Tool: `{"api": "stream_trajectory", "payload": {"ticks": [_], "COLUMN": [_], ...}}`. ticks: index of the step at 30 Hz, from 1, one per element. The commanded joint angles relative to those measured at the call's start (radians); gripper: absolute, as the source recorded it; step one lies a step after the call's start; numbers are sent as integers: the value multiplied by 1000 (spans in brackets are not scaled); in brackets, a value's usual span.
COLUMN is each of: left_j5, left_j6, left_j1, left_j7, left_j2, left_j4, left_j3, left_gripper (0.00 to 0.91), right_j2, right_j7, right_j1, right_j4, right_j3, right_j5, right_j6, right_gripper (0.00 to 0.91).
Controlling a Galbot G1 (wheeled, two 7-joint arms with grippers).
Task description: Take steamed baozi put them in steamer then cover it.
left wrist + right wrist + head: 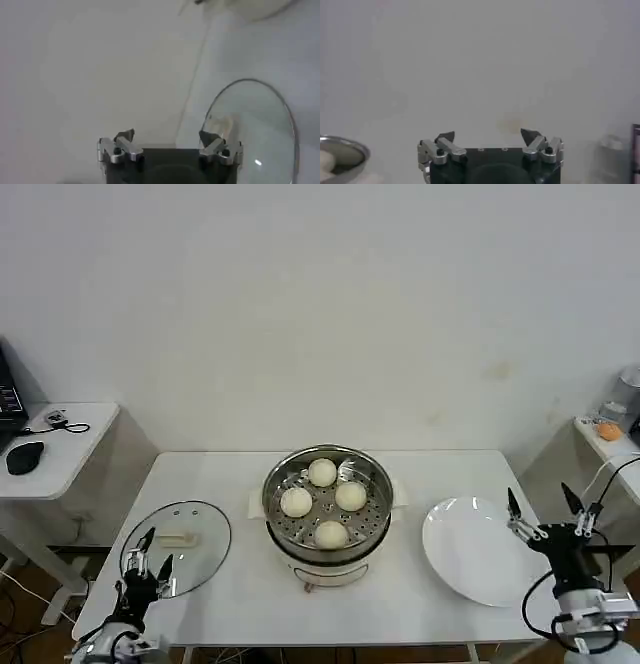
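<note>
Several creamy-white steamed baozi [323,472] lie on the perforated tray of the shiny steel steamer [372,519] at the table's middle. The cover [205,549], a clear glass lid with a cream bar handle, lies flat on the table to the steamer's left; it also shows in the left wrist view as the cover [260,130]. My left gripper [153,549] hangs open at the cover's near edge, holding nothing. My right gripper [543,500] stands open at the table's right end, beyond the white plate. The steamer's rim [342,150] shows in the right wrist view.
An empty white plate [470,549] lies right of the steamer. A side table [60,446] with a black mouse stands at the far left. A shelf with small items [608,429] is at the far right. A plain wall rises behind the table.
</note>
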Motion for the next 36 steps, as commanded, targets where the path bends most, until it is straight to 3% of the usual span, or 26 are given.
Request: {"api": "stream_trajectory", "payload": {"ticks": [1, 36], "left_j5": [141, 133], "left_j6": [-18, -17], "left_j1": [-241, -381], "left_j7": [-10, 19], "left_j2": [40, 74], "left_j4": [263, 425], "left_j3": [107, 144], "left_gripper": [907, 907], "right_j2": [48, 96], "right_j7": [-1, -4], "right_j1": [-64, -118], "right_j4": [37, 94], "right_j3": [50, 47], "right_j5": [19, 6], "right_j6": [-16, 13], "right_gripper": [907, 907]}}
